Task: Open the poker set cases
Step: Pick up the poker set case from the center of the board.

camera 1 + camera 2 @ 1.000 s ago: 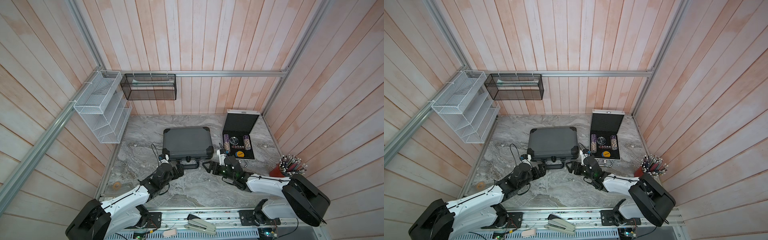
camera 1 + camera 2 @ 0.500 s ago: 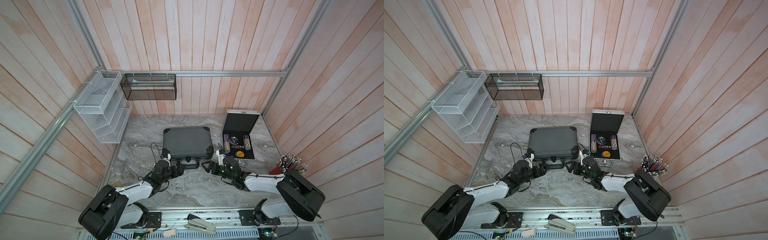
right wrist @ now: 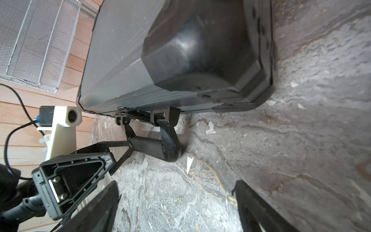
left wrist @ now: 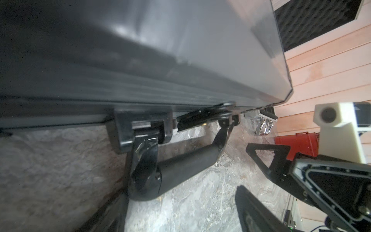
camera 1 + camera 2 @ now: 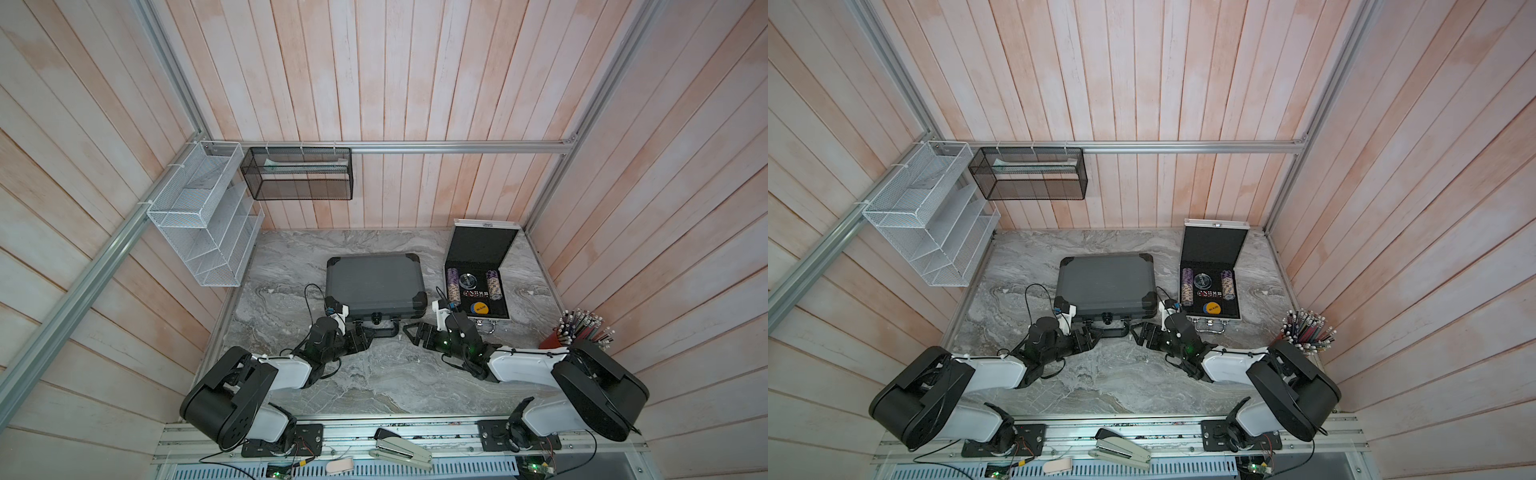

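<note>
In both top views the larger dark grey poker set case [image 5: 376, 282] [image 5: 1106, 286] lies closed mid-table, its black handle [image 5: 380, 331] facing me. The smaller silver case [image 5: 482, 245] [image 5: 1214, 245] stands open at the right, with chips in its black lining. My left gripper [image 5: 361, 338] [image 4: 180, 202] is open at the handle's left end. In the left wrist view the handle [image 4: 186, 164] reaches between its fingers, close to one finger and far from the other. My right gripper [image 5: 415, 334] [image 3: 176, 192] is open just off the handle's [image 3: 148, 147] right end, holding nothing.
A red cup of pencils [image 5: 582, 332] stands at the right edge. A white mesh rack [image 5: 203, 216] and a black mesh basket [image 5: 297, 174] hang on the walls. A stapler [image 5: 401, 449] lies on the front rail. Wooden walls close in three sides.
My left arm has folded lower and its gripper has edged in on the handle's left end, jaws narrowing slightly. The right arm has hardly moved.
</note>
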Robot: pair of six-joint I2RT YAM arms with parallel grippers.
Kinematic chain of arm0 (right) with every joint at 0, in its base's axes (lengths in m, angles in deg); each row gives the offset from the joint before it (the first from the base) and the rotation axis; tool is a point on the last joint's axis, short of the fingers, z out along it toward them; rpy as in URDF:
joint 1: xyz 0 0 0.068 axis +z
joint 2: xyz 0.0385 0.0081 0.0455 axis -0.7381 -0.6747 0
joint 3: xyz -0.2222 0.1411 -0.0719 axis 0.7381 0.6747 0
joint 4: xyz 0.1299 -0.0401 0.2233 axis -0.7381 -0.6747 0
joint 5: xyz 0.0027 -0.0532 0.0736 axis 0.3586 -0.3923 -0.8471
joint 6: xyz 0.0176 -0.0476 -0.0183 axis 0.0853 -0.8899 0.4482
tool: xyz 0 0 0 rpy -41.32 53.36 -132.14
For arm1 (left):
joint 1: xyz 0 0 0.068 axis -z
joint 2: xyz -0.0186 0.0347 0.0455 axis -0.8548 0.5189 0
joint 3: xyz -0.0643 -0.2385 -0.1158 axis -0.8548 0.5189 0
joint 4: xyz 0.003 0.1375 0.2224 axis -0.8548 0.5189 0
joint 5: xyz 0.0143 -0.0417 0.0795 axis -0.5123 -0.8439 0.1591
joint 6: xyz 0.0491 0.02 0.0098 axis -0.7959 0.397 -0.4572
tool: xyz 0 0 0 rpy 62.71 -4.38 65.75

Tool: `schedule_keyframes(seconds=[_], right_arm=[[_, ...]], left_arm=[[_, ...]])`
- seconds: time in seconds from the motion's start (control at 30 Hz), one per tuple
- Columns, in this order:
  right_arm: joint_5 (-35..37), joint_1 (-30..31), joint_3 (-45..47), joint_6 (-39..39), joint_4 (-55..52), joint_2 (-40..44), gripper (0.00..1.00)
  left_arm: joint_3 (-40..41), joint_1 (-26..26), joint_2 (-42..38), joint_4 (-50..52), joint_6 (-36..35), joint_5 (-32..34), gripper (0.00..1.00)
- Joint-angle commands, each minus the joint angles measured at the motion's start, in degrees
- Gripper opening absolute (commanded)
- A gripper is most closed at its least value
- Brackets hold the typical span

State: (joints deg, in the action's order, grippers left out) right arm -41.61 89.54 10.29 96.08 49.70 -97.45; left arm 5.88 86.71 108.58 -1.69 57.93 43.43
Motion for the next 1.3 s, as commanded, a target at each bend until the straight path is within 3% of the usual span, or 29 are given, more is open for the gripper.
schedule_keyframes(seconds=[0.0,0.3,0.5,1.27], right_arm=[[-0.03,0.30,-0.69,0.57,0.56,0.17,0.91],[-0.12,0.52,-0.61,1.65,1.71,-0.76,0.91],[-0.74,1.48,0.33,5.45,8.27,-4.15,0.89],[-0.64,4.51,-3.80,25.37,36.42,-26.12,0.59]], left_arm=[[-0.34,-0.45,0.73,-2.84,0.17,-1.57,0.85],[0.12,-0.60,0.19,-6.54,2.80,-2.86,0.78],[0.80,-0.57,-1.30,-7.17,4.24,-3.04,0.74],[-0.21,-0.55,-0.56,-4.83,4.05,-2.38,0.73]])
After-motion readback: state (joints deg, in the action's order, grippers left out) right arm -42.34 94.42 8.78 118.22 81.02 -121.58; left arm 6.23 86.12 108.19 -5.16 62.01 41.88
